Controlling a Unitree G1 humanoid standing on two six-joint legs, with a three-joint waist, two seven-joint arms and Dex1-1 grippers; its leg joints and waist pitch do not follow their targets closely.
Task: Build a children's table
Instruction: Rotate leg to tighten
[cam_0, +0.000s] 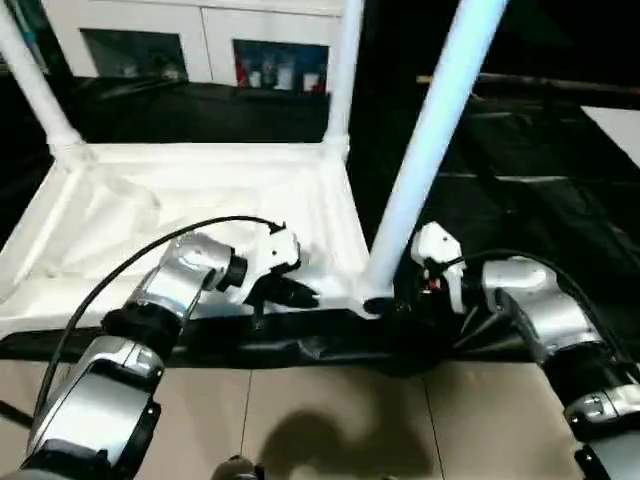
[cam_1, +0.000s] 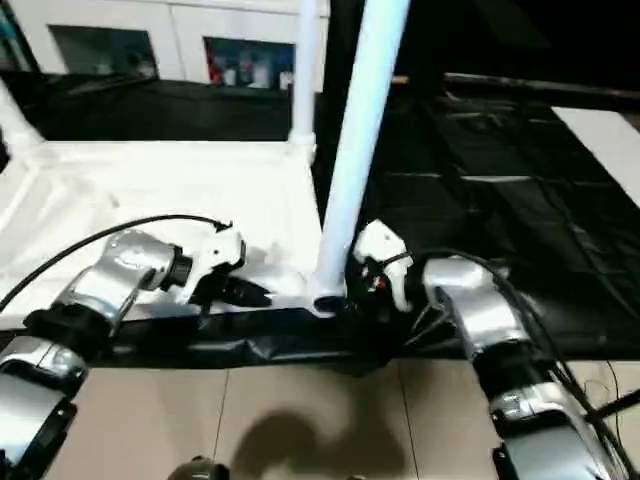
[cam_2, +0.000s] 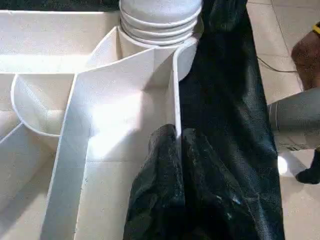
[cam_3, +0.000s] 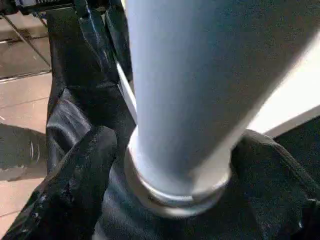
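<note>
Right gripper (cam_1: 345, 285) hugs leg (cam_1: 355, 150) (upright).

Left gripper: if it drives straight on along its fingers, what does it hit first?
Likely the base of the near-corner leg, seated in its socket; the left gripper sits at the tabletop rim, pointing at it. Depth is uncertain.

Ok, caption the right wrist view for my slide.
Right pincer around the leg at its socket, over the black sheet.

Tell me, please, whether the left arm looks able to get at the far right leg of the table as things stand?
Probably yes, with a long reach: the far right leg stands across the open tabletop, nothing between, though the left tool sits at the near rim.
</note>
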